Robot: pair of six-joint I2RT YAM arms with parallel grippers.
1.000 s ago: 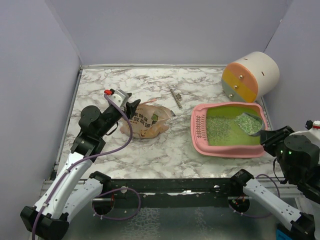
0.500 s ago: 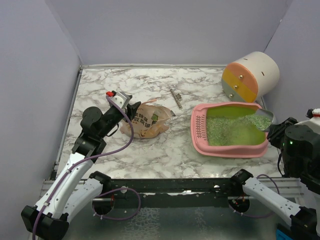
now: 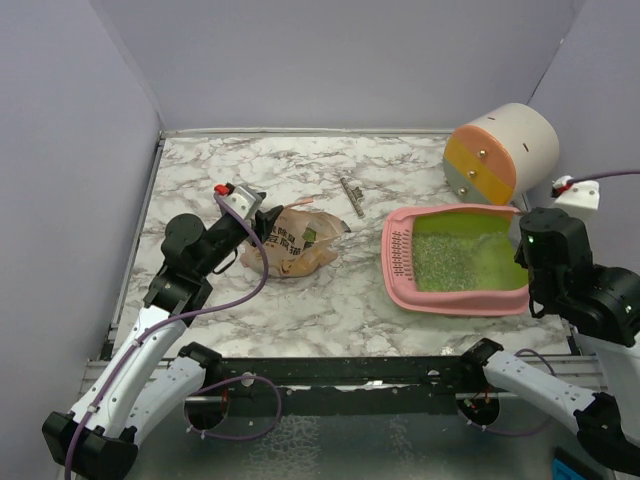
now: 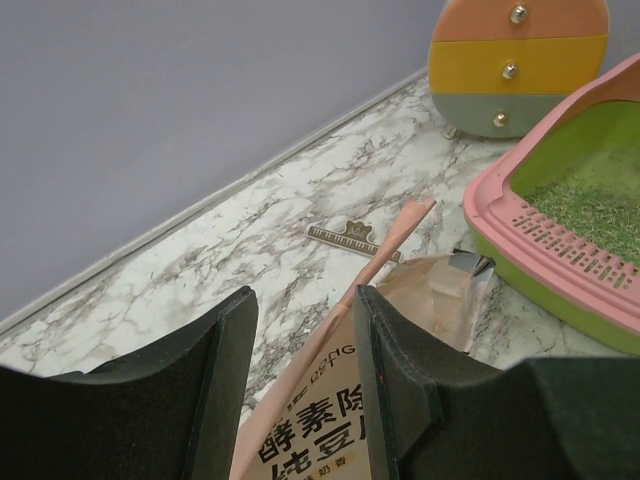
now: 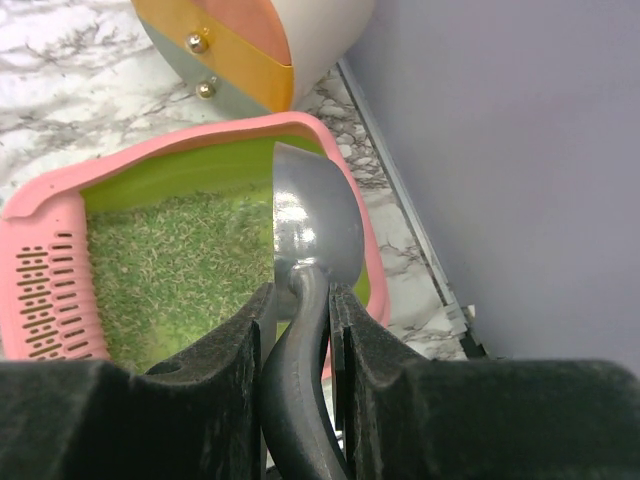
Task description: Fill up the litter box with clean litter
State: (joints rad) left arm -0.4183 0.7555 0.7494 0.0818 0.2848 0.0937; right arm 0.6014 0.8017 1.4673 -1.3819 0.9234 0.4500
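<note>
Between lilac walls, on the marble desk, your right gripper, clamped on the scoop, has pulled back from over the litter box. The scoop is now empty, so that load of litter lies in the box, at the desk's right. Your left gripper stays part open at the bag, and more scoops look needed.

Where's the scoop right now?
Right wrist view: the scoop sits clamped in the right gripper, its bowl over the right rim of the litter box.
</note>
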